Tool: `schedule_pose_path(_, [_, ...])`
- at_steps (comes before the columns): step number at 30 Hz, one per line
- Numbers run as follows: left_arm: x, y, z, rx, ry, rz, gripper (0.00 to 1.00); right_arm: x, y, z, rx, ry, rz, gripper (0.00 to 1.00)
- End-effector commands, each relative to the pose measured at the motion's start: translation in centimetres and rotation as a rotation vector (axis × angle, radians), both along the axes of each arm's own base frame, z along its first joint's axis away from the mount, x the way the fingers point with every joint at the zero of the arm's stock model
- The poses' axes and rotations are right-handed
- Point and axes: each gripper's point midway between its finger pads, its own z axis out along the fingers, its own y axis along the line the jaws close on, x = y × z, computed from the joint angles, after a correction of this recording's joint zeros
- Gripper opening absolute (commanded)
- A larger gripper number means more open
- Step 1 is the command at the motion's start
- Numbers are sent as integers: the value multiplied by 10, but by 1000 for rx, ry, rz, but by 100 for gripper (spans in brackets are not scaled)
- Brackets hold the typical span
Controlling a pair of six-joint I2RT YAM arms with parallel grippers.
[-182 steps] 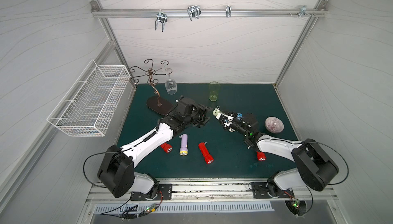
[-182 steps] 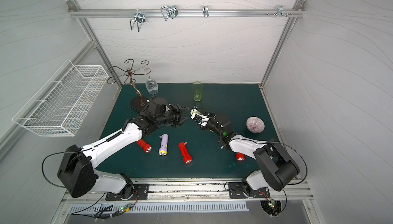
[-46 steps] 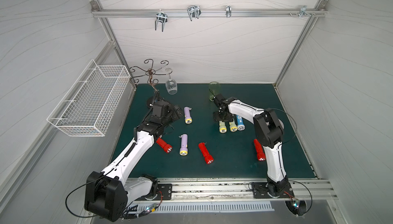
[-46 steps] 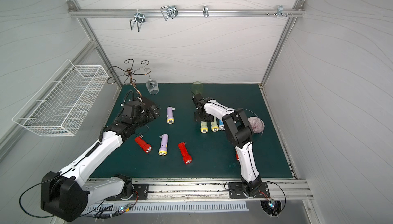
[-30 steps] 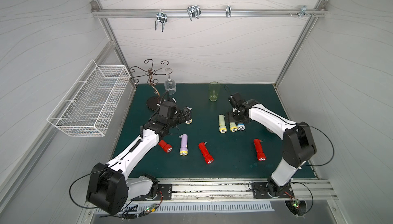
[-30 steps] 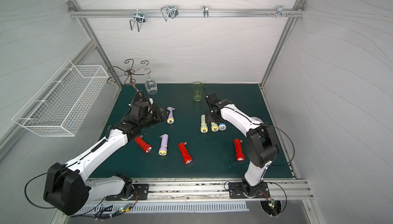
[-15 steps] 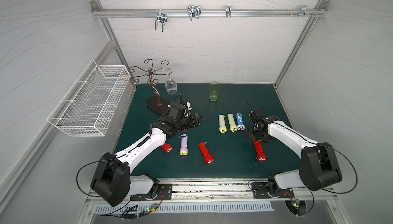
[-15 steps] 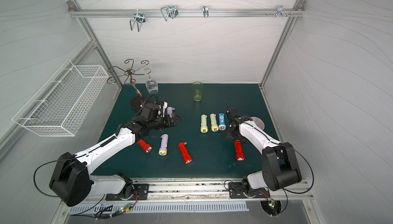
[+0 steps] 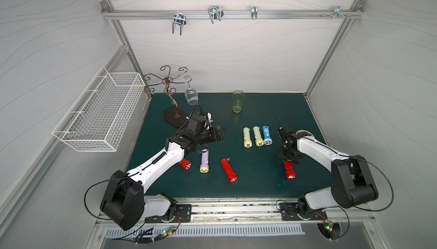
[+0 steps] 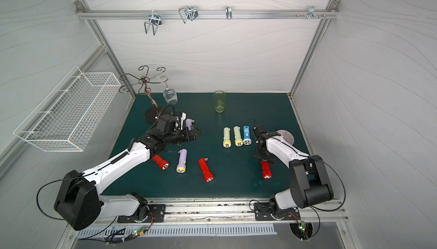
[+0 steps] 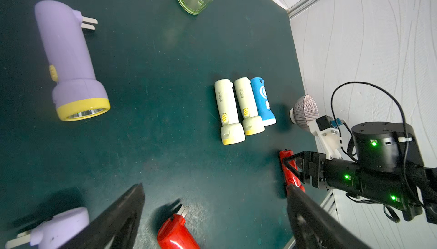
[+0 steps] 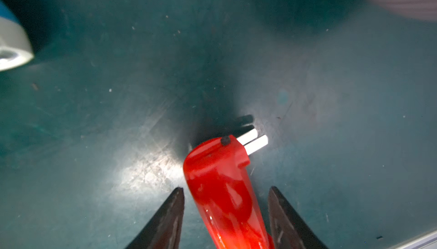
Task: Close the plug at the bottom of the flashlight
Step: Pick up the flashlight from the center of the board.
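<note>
A red flashlight [image 9: 289, 169] lies on the green mat at the right, its two metal plug prongs [image 12: 254, 141] folded out sideways at the tail. My right gripper [image 12: 226, 188] points down over that tail, open, with the red body between its fingers and a gap on each side. My left gripper [image 11: 215, 187] hovers wide open above the mat left of centre [image 9: 220, 133], holding nothing. Below it lie a red flashlight [image 9: 228, 169] and a purple one [image 9: 204, 161], both with prongs out. Another purple flashlight [image 10: 188, 122] lies behind the left wrist.
Two pale yellow flashlights [image 9: 246, 136] and a blue one [image 9: 267, 134] lie in a row mid-mat. Another red flashlight [image 9: 185, 165] is partly under the left arm. A green glass [image 9: 238, 101], glass rack [image 9: 175, 115], striped bowl [image 10: 285, 136] and wire basket [image 9: 99, 113] ring the mat.
My right arm swung from the row of flashlights to the red one at the right, and its jaws narrowed around it. My left arm moved from the back left toward the centre.
</note>
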Motion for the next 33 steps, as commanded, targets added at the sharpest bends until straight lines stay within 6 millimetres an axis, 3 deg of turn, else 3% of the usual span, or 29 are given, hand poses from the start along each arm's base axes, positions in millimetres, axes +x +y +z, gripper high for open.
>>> schedule_pose_path(1, [7,-4,26,-40,-85,-4,95,2,-1,-4,-10,39,-11,54])
schedule_pose_path(10, [4,-5,33,-64,-93,-6,95,4,7,-5,15,49,22,39])
schedule_pose_path(18, [4,-5,33,-67,-93,-4,95,8,69,9,95,8,164,40])
schedule_pose_path(21, [4,-5,33,-68,-92,-3,95,8,83,7,96,15,195,40])
schedule_pose_path(29, [4,-5,34,-71,-92,-1,95,2,89,-7,107,58,201,45])
schedule_pose_path(33, [4,-5,33,-71,-89,-2,95,-3,86,-10,96,77,195,53])
